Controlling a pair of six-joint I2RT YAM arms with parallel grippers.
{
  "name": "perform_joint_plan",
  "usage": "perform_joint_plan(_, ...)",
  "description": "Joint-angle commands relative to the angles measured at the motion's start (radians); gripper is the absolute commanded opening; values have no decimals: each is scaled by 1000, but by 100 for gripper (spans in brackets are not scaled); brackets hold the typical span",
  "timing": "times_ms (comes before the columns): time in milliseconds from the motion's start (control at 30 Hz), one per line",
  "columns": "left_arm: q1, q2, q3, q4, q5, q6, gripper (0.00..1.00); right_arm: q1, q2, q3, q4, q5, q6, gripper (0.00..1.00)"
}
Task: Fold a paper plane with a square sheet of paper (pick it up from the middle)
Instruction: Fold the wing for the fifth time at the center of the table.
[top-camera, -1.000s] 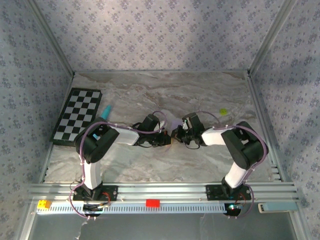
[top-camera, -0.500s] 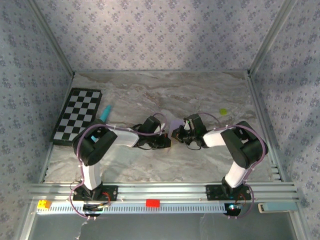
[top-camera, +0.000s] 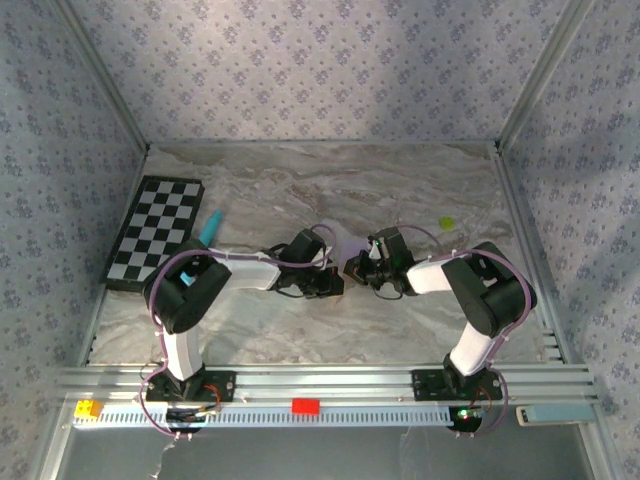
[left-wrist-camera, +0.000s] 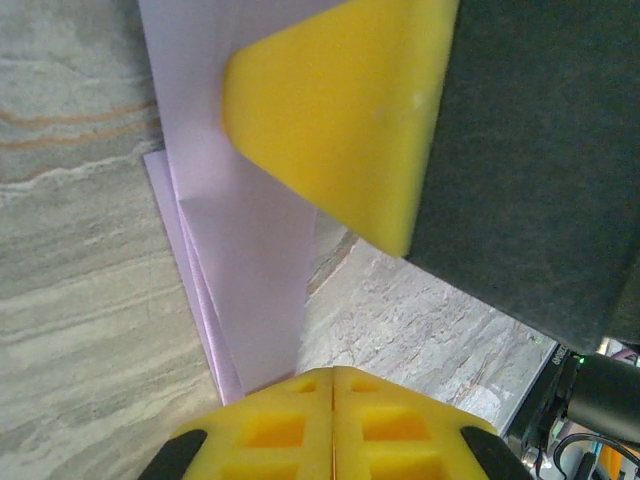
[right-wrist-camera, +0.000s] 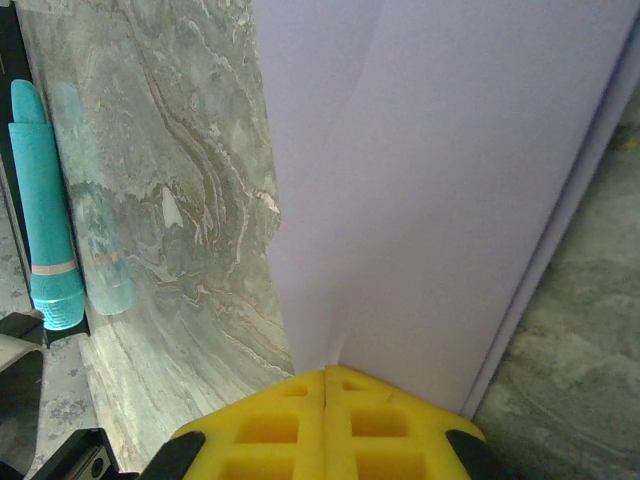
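R pincer (right-wrist-camera: 325, 385) clamped on folded lilac sheet (right-wrist-camera: 430, 180), tabletop (top-camera: 420, 190) centre; L pincer (left-wrist-camera: 333, 380) tips together right at sheet's edge, grip unclear.

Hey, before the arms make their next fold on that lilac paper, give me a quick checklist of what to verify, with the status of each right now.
1. Is the right gripper shut on the folded sheet? Ok, the paper comes straight out of its closed jaws.
2. Is the left gripper shut? Ok.
3. Is the left gripper actually pinching the folded sheet? Cannot tell, the paper's end runs behind its tip.
4. Is the teal pen lying apart from the folded sheet? Ok.
5. Are the fold edges lined up evenly? Cannot tell.
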Motion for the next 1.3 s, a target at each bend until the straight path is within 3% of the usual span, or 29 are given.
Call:
perform_joint_plan(0, -6, -47, 23, -35, -5, 28, 10, -11, 41, -11, -101, 77, -26, 4)
perform_joint_plan(367, -7, -14, 43, -48, 54, 70, 9, -12, 42, -11, -104, 79, -26, 4)
perform_joint_plan(800, -9, 15, 54, -98, 32, 103, 8, -14, 40, -12, -108, 79, -31, 4)
perform_joint_plan(1267, -9, -27, -118, -89, -32, 80, 4, -27, 37, -24, -115, 78, -39, 4)
